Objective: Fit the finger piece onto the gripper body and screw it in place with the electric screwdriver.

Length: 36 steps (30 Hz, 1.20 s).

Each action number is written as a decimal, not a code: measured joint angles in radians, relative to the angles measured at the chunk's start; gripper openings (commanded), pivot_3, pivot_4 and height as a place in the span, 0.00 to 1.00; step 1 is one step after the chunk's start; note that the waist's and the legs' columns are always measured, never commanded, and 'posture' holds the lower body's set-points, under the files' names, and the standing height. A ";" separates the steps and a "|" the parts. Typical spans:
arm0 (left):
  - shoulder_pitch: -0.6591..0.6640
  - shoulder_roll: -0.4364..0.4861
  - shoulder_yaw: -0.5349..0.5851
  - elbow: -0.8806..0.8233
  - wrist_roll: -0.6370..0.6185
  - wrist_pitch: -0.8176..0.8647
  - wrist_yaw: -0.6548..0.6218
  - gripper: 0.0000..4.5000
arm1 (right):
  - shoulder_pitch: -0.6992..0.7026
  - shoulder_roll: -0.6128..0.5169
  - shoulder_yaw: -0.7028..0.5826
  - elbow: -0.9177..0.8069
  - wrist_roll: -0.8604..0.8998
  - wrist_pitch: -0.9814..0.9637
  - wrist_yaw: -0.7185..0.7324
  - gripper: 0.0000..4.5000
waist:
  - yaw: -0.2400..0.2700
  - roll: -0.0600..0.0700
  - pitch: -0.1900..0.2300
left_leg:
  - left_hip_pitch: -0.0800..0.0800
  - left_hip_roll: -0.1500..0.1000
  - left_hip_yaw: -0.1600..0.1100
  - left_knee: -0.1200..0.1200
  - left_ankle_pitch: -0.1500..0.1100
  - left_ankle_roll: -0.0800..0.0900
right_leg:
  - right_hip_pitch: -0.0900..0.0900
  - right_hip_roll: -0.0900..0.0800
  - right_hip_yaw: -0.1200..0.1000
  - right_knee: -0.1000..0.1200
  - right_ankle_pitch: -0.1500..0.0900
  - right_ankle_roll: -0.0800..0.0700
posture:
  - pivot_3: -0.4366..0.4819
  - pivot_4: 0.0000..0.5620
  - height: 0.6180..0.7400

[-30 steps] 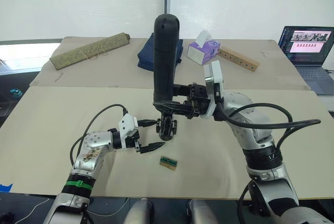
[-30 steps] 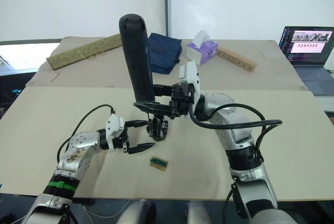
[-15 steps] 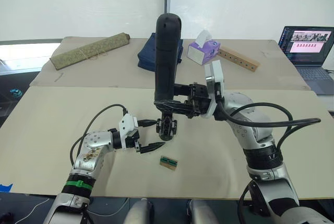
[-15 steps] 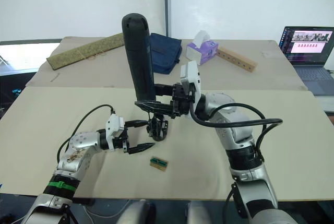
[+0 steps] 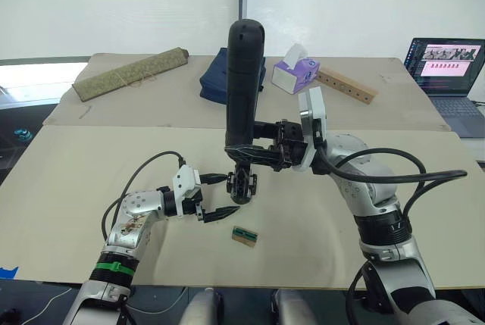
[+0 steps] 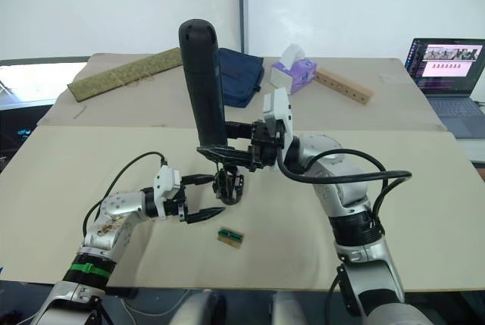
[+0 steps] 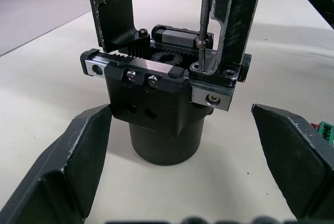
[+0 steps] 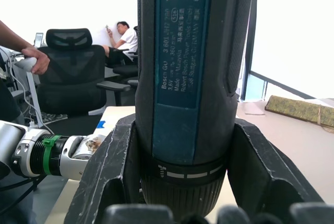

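The gripper body [image 5: 241, 183] is a small black blocky assembly standing on the table in front of me. My left gripper [image 5: 231, 193] is open, one finger on each side of the gripper body [image 7: 162, 109] and apart from it. A black finger piece [image 7: 235, 20] stands upright on the body's right end. My right gripper [image 5: 246, 151] is shut on the electric screwdriver [image 5: 244, 82], held nearly upright above the body. The screwdriver's thin metal bit [image 7: 204, 15] comes down onto a screw beside the finger piece. The screwdriver's barrel [image 8: 190, 67] is clamped between my right fingers [image 8: 115, 172].
A small green-topped tan block [image 5: 244, 235] lies just in front of the gripper body. On the far table are a rolled mat [image 5: 130, 73], a blue cloth [image 5: 216, 75], a tissue box [image 5: 294, 73] and a holed wooden strip [image 5: 345, 85]. A laptop [image 5: 447, 64] sits far right.
The top of the screwdriver has tipped slightly to the right. The left gripper and the gripper body have stayed in place.
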 measured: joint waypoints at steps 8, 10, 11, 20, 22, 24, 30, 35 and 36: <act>0.000 0.000 -0.002 0.000 0.000 0.000 0.001 1.00 | -0.003 -0.007 0.000 0.002 0.002 0.000 0.003 0.42 | 0.000 0.000 0.000 | 0.000 0.000 0.000 0.000 0.000 0.000 | 0.000 0.000 0.000 0.000 0.000 0.000 | 0.48 0.27 1.00; 0.000 0.000 -0.002 0.000 0.000 0.000 0.001 1.00 | -0.003 -0.009 0.000 0.003 0.002 0.000 0.004 0.42 | 0.000 0.000 0.000 | 0.000 0.000 0.000 0.000 0.000 0.000 | 0.000 0.000 0.000 0.000 0.000 0.000 | 0.48 0.27 1.00; 0.000 -0.001 -0.003 0.000 0.000 0.000 0.001 1.00 | -0.003 -0.012 0.000 0.005 0.002 0.002 0.004 0.42 | 0.000 0.000 0.000 | 0.000 0.000 0.000 0.000 0.000 0.000 | 0.000 0.000 0.000 0.000 0.000 0.000 | 0.48 0.27 1.00; 0.000 -0.001 -0.003 0.000 0.000 0.000 0.002 1.00 | -0.003 -0.015 0.000 0.007 0.002 0.002 0.004 0.42 | 0.000 0.000 0.000 | 0.000 0.000 0.000 0.000 0.000 0.000 | 0.000 0.000 0.000 0.000 0.000 0.000 | 0.48 0.27 1.00; 0.000 -0.001 -0.003 0.000 0.000 0.000 0.002 1.00 | -0.003 -0.015 0.000 0.007 0.002 0.002 0.004 0.42 | 0.000 0.000 0.000 | 0.000 0.000 0.000 0.000 0.000 0.000 | 0.000 0.000 0.000 0.000 0.000 0.000 | 0.48 0.27 1.00; 0.000 -0.001 -0.003 0.000 0.000 0.000 0.002 1.00 | -0.003 -0.015 0.001 0.007 0.002 0.002 0.004 0.42 | 0.000 0.000 0.000 | 0.000 0.000 0.000 0.000 0.000 0.000 | 0.000 0.000 0.000 0.000 0.000 0.000 | 0.48 0.27 1.00; 0.000 -0.001 -0.003 0.001 0.000 0.000 0.002 1.00 | -0.003 -0.010 0.007 0.007 0.000 0.002 0.002 0.42 | 0.000 0.000 0.000 | 0.000 0.000 0.000 0.000 0.000 0.000 | 0.000 0.000 0.000 0.000 0.000 0.000 | 0.48 0.27 1.00; 0.000 -0.001 -0.006 0.005 0.003 0.000 0.003 1.00 | 0.002 -0.003 0.011 0.007 -0.003 0.002 -0.004 0.42 | 0.000 0.000 0.000 | 0.000 0.000 0.000 0.000 0.000 0.000 | 0.000 0.000 0.000 0.000 0.000 0.000 | 0.48 0.27 1.00; 0.000 -0.002 -0.008 0.009 0.004 0.000 0.004 1.00 | 0.002 -0.002 0.012 0.007 -0.003 0.002 -0.005 0.42 | 0.000 0.000 0.000 | 0.000 0.000 0.000 0.000 0.000 0.000 | 0.000 0.000 0.000 0.000 0.000 0.000 | 0.48 0.27 1.00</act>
